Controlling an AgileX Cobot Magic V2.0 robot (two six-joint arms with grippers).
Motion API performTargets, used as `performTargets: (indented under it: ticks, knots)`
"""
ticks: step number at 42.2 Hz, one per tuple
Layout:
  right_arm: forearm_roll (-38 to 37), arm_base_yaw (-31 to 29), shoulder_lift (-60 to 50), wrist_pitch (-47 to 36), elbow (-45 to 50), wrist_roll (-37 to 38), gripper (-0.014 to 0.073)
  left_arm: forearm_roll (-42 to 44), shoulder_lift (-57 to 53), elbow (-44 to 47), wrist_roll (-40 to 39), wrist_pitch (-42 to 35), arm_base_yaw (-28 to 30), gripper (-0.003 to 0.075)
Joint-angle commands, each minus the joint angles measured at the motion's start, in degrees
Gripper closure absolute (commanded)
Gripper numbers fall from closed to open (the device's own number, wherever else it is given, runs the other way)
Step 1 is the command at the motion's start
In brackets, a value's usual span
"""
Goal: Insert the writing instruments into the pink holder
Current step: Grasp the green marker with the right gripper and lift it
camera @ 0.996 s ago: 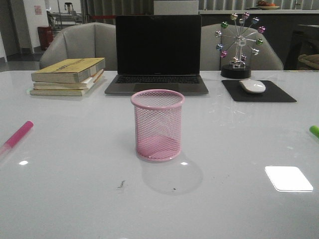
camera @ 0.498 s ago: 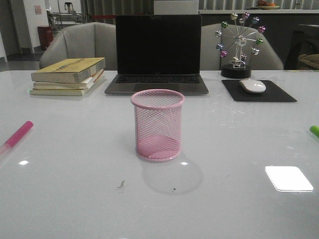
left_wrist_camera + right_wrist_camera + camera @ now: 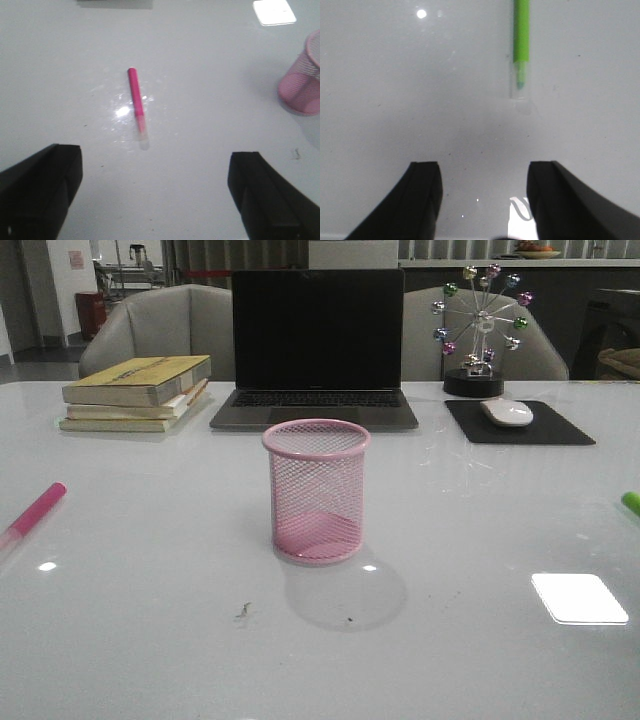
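The pink holder [image 3: 316, 490] stands upright and empty in the middle of the white table; part of the pink holder [image 3: 302, 82] also shows in the left wrist view. The hot pink marker [image 3: 35, 512] lies flat at the table's left edge. In the left wrist view the hot pink marker [image 3: 136, 104] lies ahead of my left gripper [image 3: 155, 172], which is open with nothing in it. At the right edge only the tip of the lime green marker [image 3: 631, 503] shows. The lime green marker [image 3: 521, 42] lies ahead of my open, empty right gripper [image 3: 484, 182]. Neither gripper appears in the front view.
Behind the holder sits an open laptop [image 3: 317, 350]. A stack of books [image 3: 137, 392] lies at the back left. At the back right are a white mouse [image 3: 507, 412] on a black pad [image 3: 518, 423] and a ferris-wheel ornament [image 3: 478, 332].
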Motion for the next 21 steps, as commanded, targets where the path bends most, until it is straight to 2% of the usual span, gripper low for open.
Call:
performTargets:
  ticks: [1,11,21]
  knots:
    - [0.43,-1.47,5.19,-3.16,-4.86,-0.09,0.0097,-1.02,-0.04,-1.73,0.30,-4.72,-5.44,0.0067]
    - [-1.33,-1.47,19.93,-4.87,-14.33,-1.74,0.0097,-1.02,-0.04,-1.73,0.30,-4.84,-16.34,0.0067]
    - [-6.81,-1.47,31.42,-2.94,-23.84,-1.74,0.0097,-1.02,-0.04,-1.73,0.30,-4.84,-20.34,0.0067]
